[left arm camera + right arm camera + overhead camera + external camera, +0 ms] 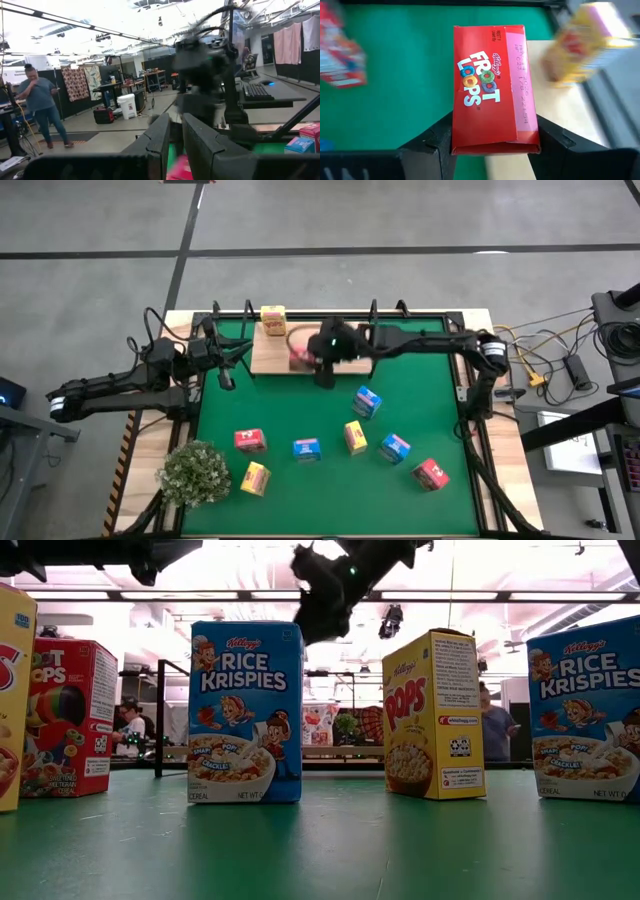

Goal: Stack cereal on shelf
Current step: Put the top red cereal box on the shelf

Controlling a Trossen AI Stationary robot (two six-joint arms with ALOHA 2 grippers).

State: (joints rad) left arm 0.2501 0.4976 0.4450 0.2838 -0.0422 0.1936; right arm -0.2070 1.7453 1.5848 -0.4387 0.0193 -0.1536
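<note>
right pincer (495,142) clamps Froot Loops carton (492,107) over shelf (275,355) | yellow carton (273,319) on shelf, far-left | left pincer (172,142) narrow, left of shelf

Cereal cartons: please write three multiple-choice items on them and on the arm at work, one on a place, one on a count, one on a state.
1. The right gripper is:
A. above the shelf
B. above the middle of the mat
C. at the mat's front edge

2. Blue cartons on the mat:
A. one
B. three
C. five

3. The right gripper is:
A. open
B. shut on a red carton
C. shut on a yellow carton

Answers:
1 A: the high view shows it over the board's middle.
2 B: three show there.
3 B: the right wrist view shows both fingers against its sides.
</note>
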